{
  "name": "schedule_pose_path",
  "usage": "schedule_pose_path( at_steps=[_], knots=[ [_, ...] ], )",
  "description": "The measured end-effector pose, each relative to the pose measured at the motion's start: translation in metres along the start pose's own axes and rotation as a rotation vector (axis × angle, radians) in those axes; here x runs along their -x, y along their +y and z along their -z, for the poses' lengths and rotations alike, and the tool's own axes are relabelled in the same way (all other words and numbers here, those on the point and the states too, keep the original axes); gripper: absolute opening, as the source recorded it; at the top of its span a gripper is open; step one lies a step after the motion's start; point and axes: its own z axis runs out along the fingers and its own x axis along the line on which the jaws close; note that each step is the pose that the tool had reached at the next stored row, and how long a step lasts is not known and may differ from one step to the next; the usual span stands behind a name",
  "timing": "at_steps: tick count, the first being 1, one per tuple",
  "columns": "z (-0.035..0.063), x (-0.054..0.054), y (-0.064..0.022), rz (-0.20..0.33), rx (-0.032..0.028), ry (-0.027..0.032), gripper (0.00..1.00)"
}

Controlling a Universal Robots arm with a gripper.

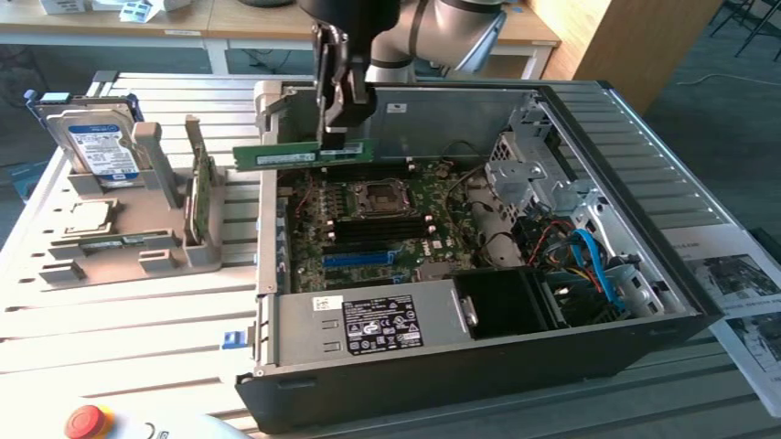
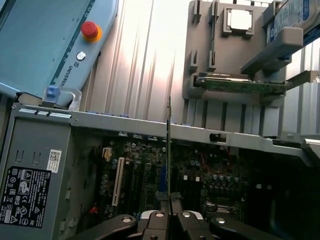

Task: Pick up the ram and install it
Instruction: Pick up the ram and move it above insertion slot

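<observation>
While the ram (image 1: 281, 155) is clamped near one end in the closed gripper (image 1: 342, 142), its long axis is held level, edge down, above the motherboard (image 1: 379, 229).

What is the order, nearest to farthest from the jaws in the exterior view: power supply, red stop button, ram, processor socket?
1. ram, clamped in the jaws of the gripper.
2. processor socket, just below it, inside the case.
3. power supply, along the case's near wall.
4. red stop button, outside the case, at the exterior view's lower left corner.
</observation>
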Motion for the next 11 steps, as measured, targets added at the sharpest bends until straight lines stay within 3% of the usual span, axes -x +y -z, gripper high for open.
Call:
schedule_pose_path(
  at_steps=[11],
  knots=[
    [0.0036,-0.008,-0.0331,0.007,0.0,0.0007,0.12]
  ],
)
